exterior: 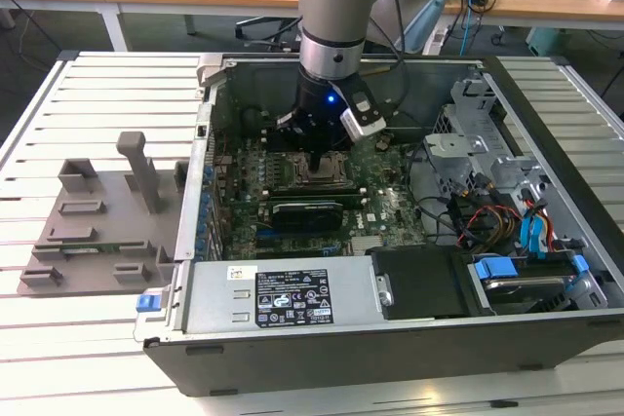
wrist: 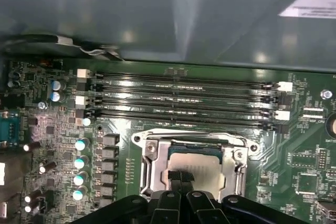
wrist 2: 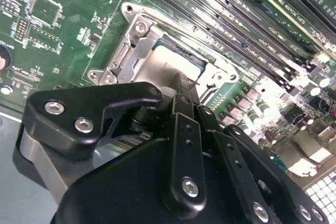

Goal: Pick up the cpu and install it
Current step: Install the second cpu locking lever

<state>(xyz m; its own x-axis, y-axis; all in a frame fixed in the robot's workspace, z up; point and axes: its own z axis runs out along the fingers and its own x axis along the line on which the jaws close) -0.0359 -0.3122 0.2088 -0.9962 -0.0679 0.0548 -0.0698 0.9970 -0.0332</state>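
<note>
install step: the gripper [wrist: 181, 179] is down over the socket [wrist: 149, 169], its jaws pinched close together over the cpu [wrist: 202, 166], which lies within the socket frame. any next move calls for checking it sits flat.

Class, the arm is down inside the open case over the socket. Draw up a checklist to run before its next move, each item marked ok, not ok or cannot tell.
1. Cpu inside socket frame: ok.
2. Cpu fully seated and level: cannot tell.
3. Gripper over the cpu's middle: ok.
4. Fingertips touching the cpu: cannot tell.
5. Memory slots apart from the gripper: ok.
6. Grey tray outside the case: ok.
</note>
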